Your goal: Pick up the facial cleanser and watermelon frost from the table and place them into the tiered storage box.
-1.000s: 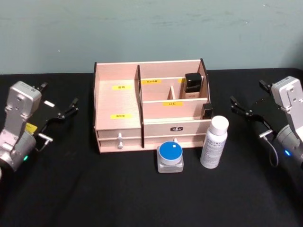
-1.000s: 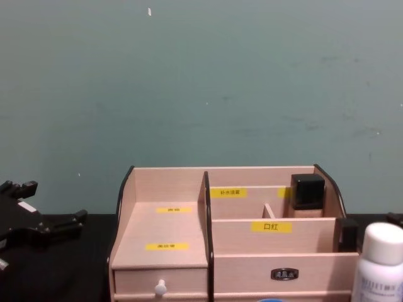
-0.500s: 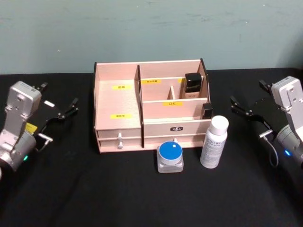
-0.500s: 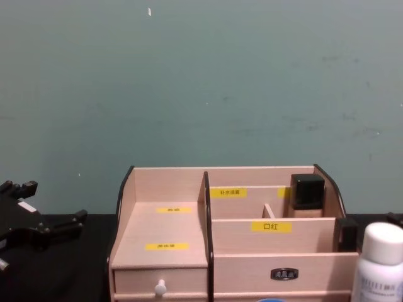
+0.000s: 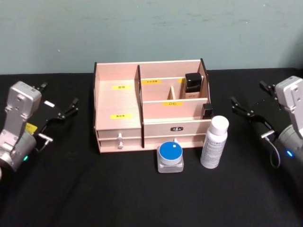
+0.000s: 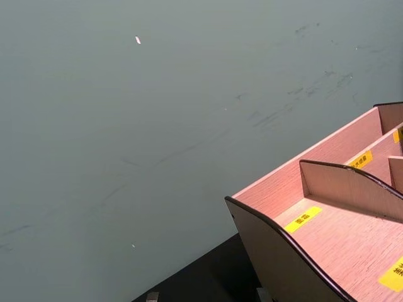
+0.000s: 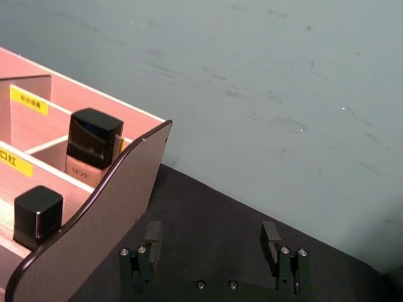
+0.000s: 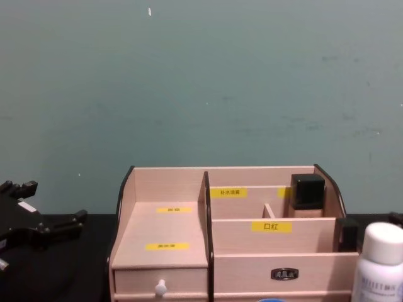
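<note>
The facial cleanser [image 5: 214,143], a white bottle with a white cap, stands upright on the black table before the right front corner of the tiered storage box [image 5: 118,101]; the chest view shows the bottle [image 8: 380,264] at the lower right. The watermelon frost [image 5: 170,156], a small clear jar with a blue lid, sits just left of it, in front of the drawers. My left gripper [image 5: 60,93] hovers open left of the box, holding nothing. My right gripper [image 5: 246,92] hangs open to the right of the box, its fingers [image 7: 153,236] empty.
Two black-capped items stand in the box's right compartments: a bottle [image 5: 192,85] at the back and a smaller one [image 5: 207,111] in front. The left stepped compartments [image 8: 165,236] hold nothing. A teal wall rises behind the table.
My right arm has barely moved. The left arm, the bottle and the jar have not moved.
</note>
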`<state>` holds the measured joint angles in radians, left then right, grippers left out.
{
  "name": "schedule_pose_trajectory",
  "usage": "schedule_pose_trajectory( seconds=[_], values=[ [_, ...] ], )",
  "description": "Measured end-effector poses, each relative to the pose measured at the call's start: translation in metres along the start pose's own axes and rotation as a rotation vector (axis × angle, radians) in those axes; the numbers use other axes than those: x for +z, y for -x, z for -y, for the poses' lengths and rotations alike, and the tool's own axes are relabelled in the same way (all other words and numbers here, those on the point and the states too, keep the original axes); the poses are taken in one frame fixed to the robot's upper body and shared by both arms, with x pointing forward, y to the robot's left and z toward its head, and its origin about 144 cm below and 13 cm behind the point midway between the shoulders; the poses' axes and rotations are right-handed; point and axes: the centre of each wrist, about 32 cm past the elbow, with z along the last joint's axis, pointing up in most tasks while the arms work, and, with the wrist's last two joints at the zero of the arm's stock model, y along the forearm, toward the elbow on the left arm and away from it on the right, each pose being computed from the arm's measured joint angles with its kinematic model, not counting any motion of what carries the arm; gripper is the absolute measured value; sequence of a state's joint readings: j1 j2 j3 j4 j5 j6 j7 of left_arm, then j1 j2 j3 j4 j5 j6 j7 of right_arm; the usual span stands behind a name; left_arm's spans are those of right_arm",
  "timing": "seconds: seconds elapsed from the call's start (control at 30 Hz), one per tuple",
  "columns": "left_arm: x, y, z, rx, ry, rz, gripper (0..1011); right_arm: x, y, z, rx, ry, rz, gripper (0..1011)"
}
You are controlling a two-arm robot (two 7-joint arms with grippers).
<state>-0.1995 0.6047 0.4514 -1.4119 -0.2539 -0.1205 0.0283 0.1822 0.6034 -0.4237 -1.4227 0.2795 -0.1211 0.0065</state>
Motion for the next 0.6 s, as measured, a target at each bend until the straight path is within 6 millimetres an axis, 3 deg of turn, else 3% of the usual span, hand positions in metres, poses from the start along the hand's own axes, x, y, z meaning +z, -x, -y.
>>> schedule_pose_trajectory(
  seconds=[0.27,0.6],
  values=[
    [0.000,0.000,0.000,0.000,0.000,0.000,1001,0.018,-0.008,0.018,0.022,-0.063,-0.012,1003],
    [0.000,0.000,0.000,0.000,0.000,0.000,1001,0.047,-0.012,0.065,0.107,-0.154,-0.027,1003]
  ],
)
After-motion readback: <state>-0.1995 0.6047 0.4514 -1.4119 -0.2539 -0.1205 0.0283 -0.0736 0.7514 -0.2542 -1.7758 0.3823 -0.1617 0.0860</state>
